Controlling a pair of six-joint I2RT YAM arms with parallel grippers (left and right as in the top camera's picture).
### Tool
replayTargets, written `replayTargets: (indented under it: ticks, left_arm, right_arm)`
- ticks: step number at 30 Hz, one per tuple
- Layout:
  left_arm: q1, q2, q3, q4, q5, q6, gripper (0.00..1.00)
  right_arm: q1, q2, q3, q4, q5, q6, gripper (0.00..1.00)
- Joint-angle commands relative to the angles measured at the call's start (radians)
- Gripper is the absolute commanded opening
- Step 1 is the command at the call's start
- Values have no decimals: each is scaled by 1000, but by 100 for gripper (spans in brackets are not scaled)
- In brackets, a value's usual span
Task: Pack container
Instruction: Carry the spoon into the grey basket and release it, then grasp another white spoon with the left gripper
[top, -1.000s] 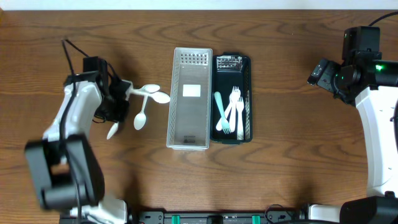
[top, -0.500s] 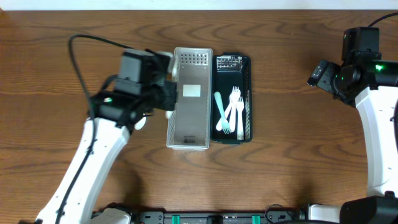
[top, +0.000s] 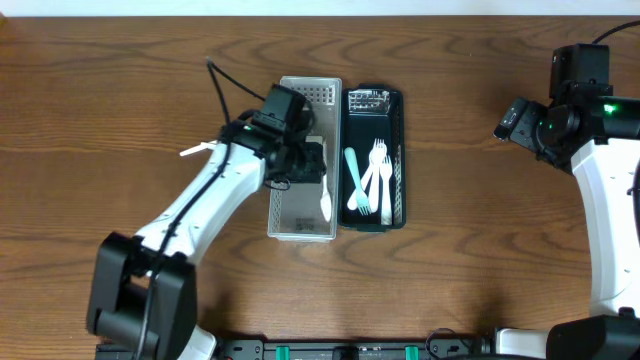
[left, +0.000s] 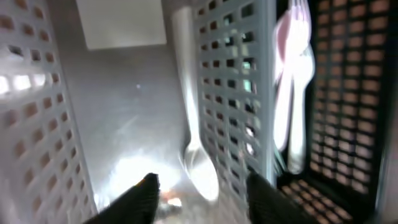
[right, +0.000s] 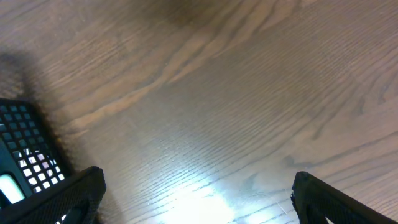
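Hovering inside the pale basket (top: 298, 225), the left tool (left: 202, 196) has its fingers (left: 144, 190) spread and grips nothing. The white spoon (left: 194, 146) lies loose on the basket floor. Its bowl sits between the fingertips and its handle runs straight ahead of the tool, along the basket's long wall. One white utensil (top: 196, 150) shows on the desk behind this arm, outside the basket, so the left arm is likely nearer it. The right tool (right: 193, 199), also spread and empty, hangs well beyond the dark tray (top: 396, 160).
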Motion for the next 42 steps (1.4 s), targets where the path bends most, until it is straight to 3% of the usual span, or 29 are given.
replayTargets:
  ticks: [1, 5, 9, 11, 15, 23, 34, 42]
  left_arm:
    - [58, -103, 79, -58, 51, 20, 63]
    - [158, -212, 91, -149, 23, 153, 73]
    - [259, -241, 89, -270, -232, 187, 75]
    - [292, -216, 82, -298, -287, 228, 75]
    - [329, -121, 74, -298, -303, 309, 67]
    - [360, 114, 74, -230, -350, 388, 68]
    - [369, 302, 74, -108, -303, 403, 66]
    - [369, 349, 74, -89, -259, 402, 38]
  right_arm:
    - [-11, 5, -6, -4, 4, -24, 99]
    - [-11, 5, -6, -11, 4, -30, 99]
    - [-11, 5, -6, -11, 4, -29, 99]
    - [-11, 5, -6, -11, 4, -29, 99]
    - [-11, 5, -6, -11, 4, -29, 99]
    - [-11, 5, -6, -35, 4, -29, 99]
    - [-11, 5, -6, -45, 4, -29, 99]
    - [-11, 5, -6, -45, 4, -30, 99]
